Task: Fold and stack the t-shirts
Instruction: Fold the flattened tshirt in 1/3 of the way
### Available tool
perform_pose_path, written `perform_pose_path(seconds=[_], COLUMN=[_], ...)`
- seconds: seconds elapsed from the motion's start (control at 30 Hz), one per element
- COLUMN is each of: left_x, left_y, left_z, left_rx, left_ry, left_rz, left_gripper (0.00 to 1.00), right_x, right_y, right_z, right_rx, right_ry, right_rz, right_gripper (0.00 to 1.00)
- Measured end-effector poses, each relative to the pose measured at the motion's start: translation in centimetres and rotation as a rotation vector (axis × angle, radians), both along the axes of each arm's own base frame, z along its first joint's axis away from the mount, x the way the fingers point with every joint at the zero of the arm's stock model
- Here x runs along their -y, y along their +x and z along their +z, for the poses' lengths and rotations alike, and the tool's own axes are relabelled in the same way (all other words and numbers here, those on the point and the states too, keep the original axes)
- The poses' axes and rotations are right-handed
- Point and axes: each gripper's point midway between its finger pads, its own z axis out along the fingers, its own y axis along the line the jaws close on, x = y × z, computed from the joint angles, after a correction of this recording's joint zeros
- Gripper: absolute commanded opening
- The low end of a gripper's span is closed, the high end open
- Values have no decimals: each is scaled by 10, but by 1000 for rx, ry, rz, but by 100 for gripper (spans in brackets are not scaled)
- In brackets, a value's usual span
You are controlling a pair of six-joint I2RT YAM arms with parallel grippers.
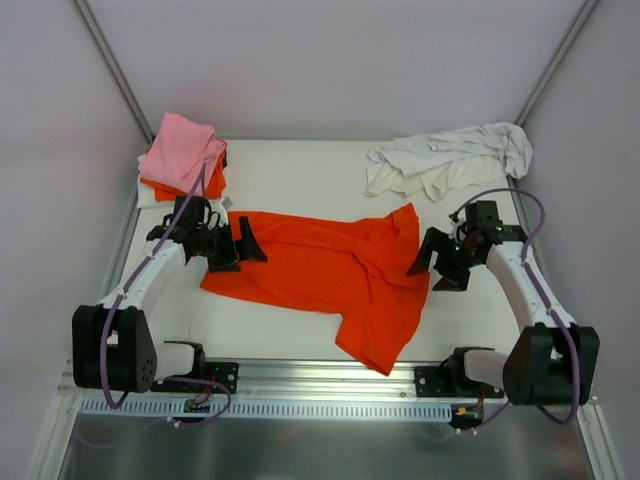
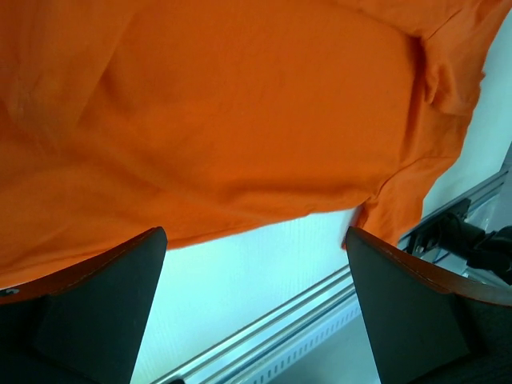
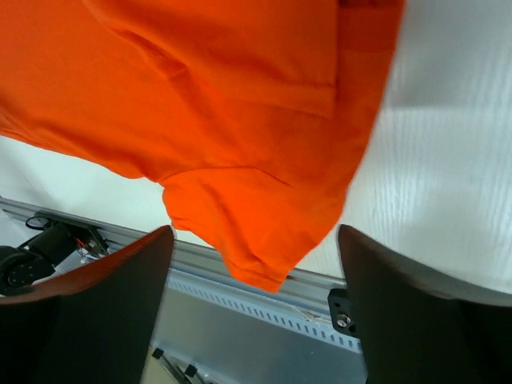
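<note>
White table (image 1: 300, 170), orange t-shirt (image 1: 330, 270) spread centrally, pink-topped stack (image 1: 182, 152), crumpled white t-shirt (image 1: 450, 160)

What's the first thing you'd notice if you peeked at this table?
The bright orange t-shirt spread out across the middle of the table, between the left end effector and right end effector, both open. After that, the pink t-shirt at the far left and the crumpled white t-shirt at the far right.

Orange shirt (image 1: 330, 270): bright, spread out mid-table, wrinkled, one end trailing toward the near edge.
White shirt (image 1: 450, 160): crumpled heap, far right corner.
Pink shirt (image 1: 185, 148): folded, on top of a stack at far left.
Folded orange shirt (image 1: 158, 186): directly beneath the pink one, edge showing.
</note>
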Motion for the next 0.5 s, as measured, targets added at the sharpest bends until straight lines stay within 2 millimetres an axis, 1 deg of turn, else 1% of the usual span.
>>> perform_pose_path(seconds=[0.03,0.07,0.1,0.13,0.2,0.23,0.3,0.33,0.37,0.4,0.5], left_x=[2,4,7,10,17,21,30,34,38,40,46], left_y=[6,13,19,25,38,43,50,52,53,54,59], left_z=[4,8,11,15,17,17,12,8,4,0,-9], left_rx=[1,7,8,9,6,0,-18,-29,-50,-66,-114], left_ry=[-2,-3,-4,-7,-8,-3,4,7,7,11,29], left_rz=[-2,-4,-8,-13,-29,-39,-63,-75,-77,-82,-94], left_gripper=[94,89,79,57,44,39,39,18,6,0,0], right_x=[-4,-9,-15,-20,-29,-33,-39,-41,-44,-46,-52], right_y=[7,17,27,37,53,59,67,70,73,74,77], right_z=[0,1,5,9,16,18,21,20,17,14,1], right_rx=[-4,2,9,25,62,74,91,90,85,72,25], right_ry=[9,15,26,39,55,62,72,76,80,80,83], right_rz=[18,41,57,68,95,105,122,128,135,139,156], right_gripper=[31,4,0,0,0,0,1,0,0,0,1])
